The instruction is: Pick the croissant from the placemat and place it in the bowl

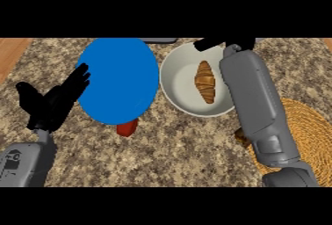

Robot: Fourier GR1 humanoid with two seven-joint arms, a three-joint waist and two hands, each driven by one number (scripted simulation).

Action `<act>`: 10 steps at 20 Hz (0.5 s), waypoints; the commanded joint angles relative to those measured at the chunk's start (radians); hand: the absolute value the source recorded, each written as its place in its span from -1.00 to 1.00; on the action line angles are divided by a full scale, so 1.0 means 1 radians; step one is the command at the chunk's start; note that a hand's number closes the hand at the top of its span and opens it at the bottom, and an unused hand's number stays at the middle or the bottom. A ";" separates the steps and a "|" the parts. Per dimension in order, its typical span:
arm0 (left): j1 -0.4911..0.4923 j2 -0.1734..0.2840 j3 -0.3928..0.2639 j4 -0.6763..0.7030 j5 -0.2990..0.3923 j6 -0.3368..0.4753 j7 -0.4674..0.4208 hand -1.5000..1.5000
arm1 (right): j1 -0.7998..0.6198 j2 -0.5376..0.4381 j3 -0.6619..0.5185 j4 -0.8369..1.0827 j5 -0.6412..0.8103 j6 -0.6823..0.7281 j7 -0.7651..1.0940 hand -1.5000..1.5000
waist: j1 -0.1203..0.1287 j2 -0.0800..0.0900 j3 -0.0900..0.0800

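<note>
The golden-brown croissant (205, 81) lies lengthwise inside the white bowl (179, 94) at the counter's upper middle. My right forearm reaches up along the bowl's right rim, and my right hand (220, 43) sits beyond the bowl's far edge with curled fingers holding nothing. The woven straw placemat (307, 128) lies at the right, partly hidden under that arm. My left hand (55, 99) rests open at the left, fingers pointing up over the edge of a blue plate.
A large blue plate (118, 79) stands left of the bowl. A small red object (128, 128) peeks out below the plate. A grey item (159, 40) shows at the counter's far edge. A small brown thing (242, 137) lies beside my right forearm.
</note>
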 commanded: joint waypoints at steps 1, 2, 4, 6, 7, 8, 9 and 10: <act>-0.006 -0.002 0.004 0.017 -0.014 0.010 -0.008 0.00 | -0.029 -0.010 -0.069 0.132 -0.066 -0.145 -0.172 -1.00 | -0.001 0.000 0.000; -0.029 0.003 0.001 0.017 -0.008 0.000 0.008 0.00 | -0.033 -0.014 -0.076 0.153 -0.065 -0.187 -0.208 -1.00 | 0.001 0.002 0.000; -0.028 0.005 0.012 0.011 0.002 0.002 0.025 0.00 | -0.084 -0.035 -0.089 0.215 -0.063 -0.230 -0.236 -1.00 | 0.008 0.003 0.000; 0.001 0.009 0.006 -0.004 0.007 -0.022 0.005 0.00 | -0.081 -0.051 -0.099 0.271 -0.060 -0.284 -0.290 -1.00 | 0.009 0.001 0.000; 0.017 0.014 0.003 -0.017 0.011 -0.031 0.021 0.00 | -0.120 -0.075 -0.095 0.294 -0.048 -0.280 -0.280 -1.00 | 0.010 -0.001 -0.001; 0.000 0.035 0.024 -0.019 0.023 -0.038 0.036 0.00 | -0.100 -0.052 -0.082 0.308 -0.029 -0.342 -0.300 -1.00 | 0.005 -0.003 -0.001; 0.024 -0.012 -0.012 -0.035 -0.020 0.009 0.014 0.00 | -0.094 -0.036 -0.072 0.309 -0.012 -0.390 -0.294 -1.00 | -0.006 -0.008 -0.001; -0.014 -0.008 -0.004 0.013 -0.018 0.001 0.007 0.00 | -0.122 -0.087 -0.103 0.328 -0.037 -0.378 -0.304 -1.00 | -0.007 -0.002 -0.001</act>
